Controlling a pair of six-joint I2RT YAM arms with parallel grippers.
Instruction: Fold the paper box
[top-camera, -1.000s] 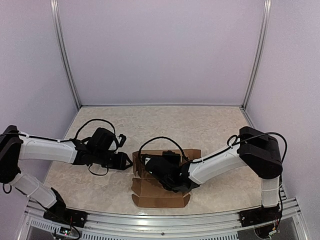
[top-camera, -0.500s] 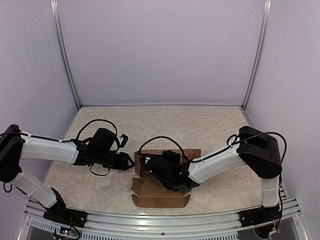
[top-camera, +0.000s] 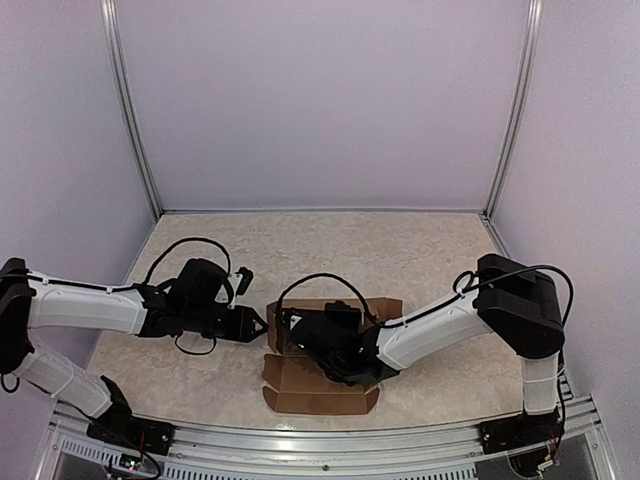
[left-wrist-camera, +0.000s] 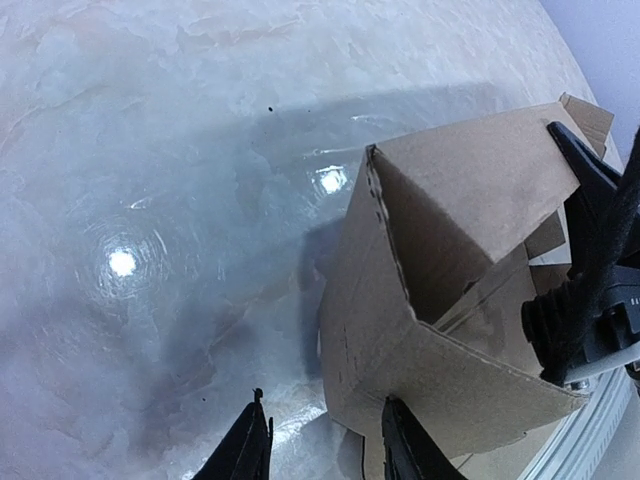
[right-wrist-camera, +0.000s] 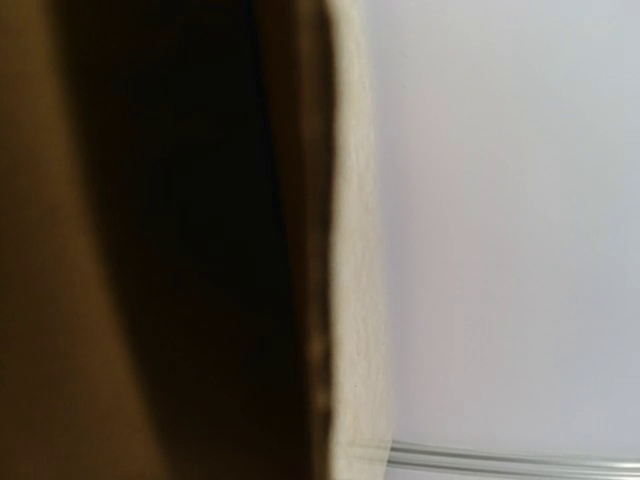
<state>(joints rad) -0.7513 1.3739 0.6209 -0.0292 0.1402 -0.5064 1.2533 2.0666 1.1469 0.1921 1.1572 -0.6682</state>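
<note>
Nearest the arm bases, just beyond the silver metal rail (top-camera: 330, 437), the plain brown cardboard die-cut paper box (top-camera: 322, 392) lies on the pale marbled table (top-camera: 420, 250), roughly centred and close to the near edge. By my reading it is partly folded. Its near panel lies flat with small tabs splayed, while the left wall and a back panel stand upright as an open-topped corner. The lid and end flaps are not yet closed or tucked.

The right gripper (top-camera: 298, 336) reaches into that raised part, fingers clenched. Whether card is pinched between them I cannot tell, as its own camera sees blurred card, table and wall but no fingers. The left gripper (left-wrist-camera: 322, 452) sits low at the box's left outer corner, fingers (left-wrist-camera: 250, 445) released and apart, grasping nothing.

Room is tight on the near side, where the flat panel nearly meets the rail. Left of the box and across the far half, the table is bare up to the pale lilac walls (top-camera: 320, 100).
</note>
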